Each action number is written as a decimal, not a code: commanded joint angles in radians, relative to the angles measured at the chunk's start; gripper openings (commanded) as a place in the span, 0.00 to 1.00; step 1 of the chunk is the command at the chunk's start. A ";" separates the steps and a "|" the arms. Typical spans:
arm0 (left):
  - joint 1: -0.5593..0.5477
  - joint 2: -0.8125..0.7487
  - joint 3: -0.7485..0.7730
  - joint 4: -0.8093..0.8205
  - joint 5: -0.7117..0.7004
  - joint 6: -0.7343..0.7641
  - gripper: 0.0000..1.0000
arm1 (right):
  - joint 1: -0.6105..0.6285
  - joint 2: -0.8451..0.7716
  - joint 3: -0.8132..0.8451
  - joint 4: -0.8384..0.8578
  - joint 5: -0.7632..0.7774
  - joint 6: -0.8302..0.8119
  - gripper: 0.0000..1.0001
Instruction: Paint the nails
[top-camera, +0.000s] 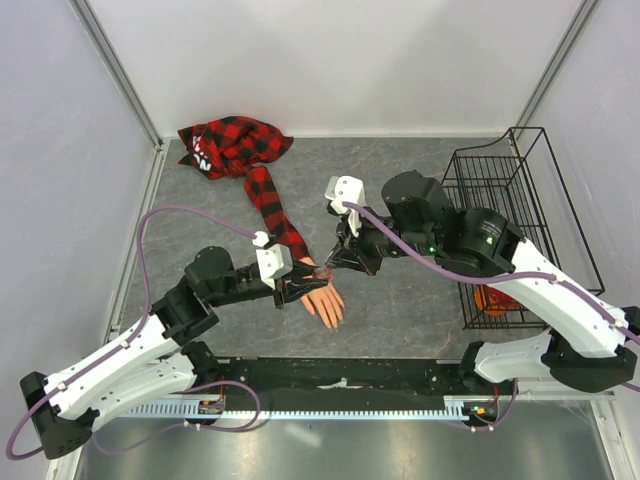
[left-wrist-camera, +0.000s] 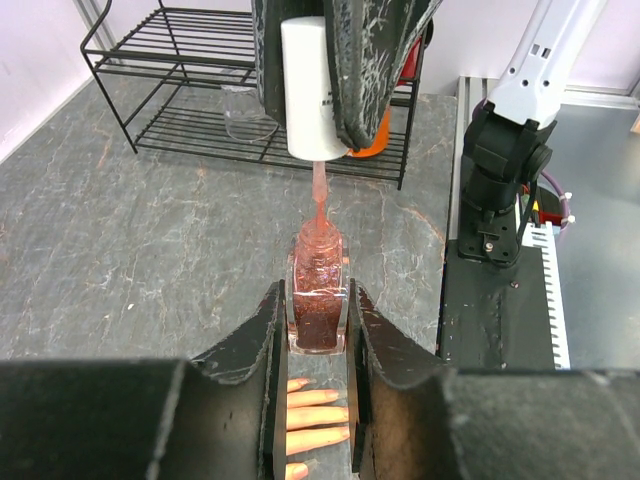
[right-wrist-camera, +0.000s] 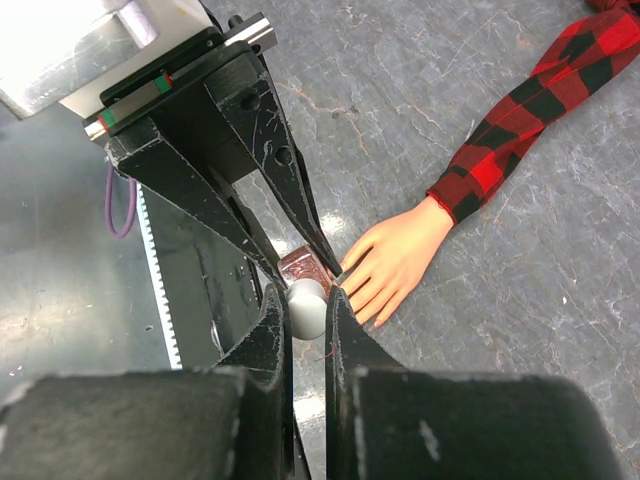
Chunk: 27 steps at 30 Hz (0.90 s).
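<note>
The peach mannequin hand lies flat on the grey table, coming out of a red-and-black plaid sleeve. Its nails show faintly on the fingers beneath my left gripper. That gripper is shut on a small glittery reddish polish bottle, held well above the hand. My right gripper is shut on the bottle's white cap. The cap is lifted above the bottle, with its thin brush stem reaching down into the bottle's neck.
A black wire rack stands at the right with an orange object inside, and a clear cup sits on it. The bunched plaid shirt lies at the back left. The arm bases and a black rail line the near edge.
</note>
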 joint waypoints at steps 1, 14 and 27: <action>-0.004 -0.016 0.002 0.049 -0.011 0.032 0.02 | 0.009 0.004 0.001 0.007 0.019 -0.005 0.00; -0.004 -0.021 0.001 0.049 -0.015 0.029 0.02 | 0.043 0.032 -0.006 -0.001 0.039 -0.003 0.00; -0.004 -0.061 -0.022 0.070 -0.051 0.031 0.02 | 0.121 0.016 -0.172 0.087 0.163 0.046 0.00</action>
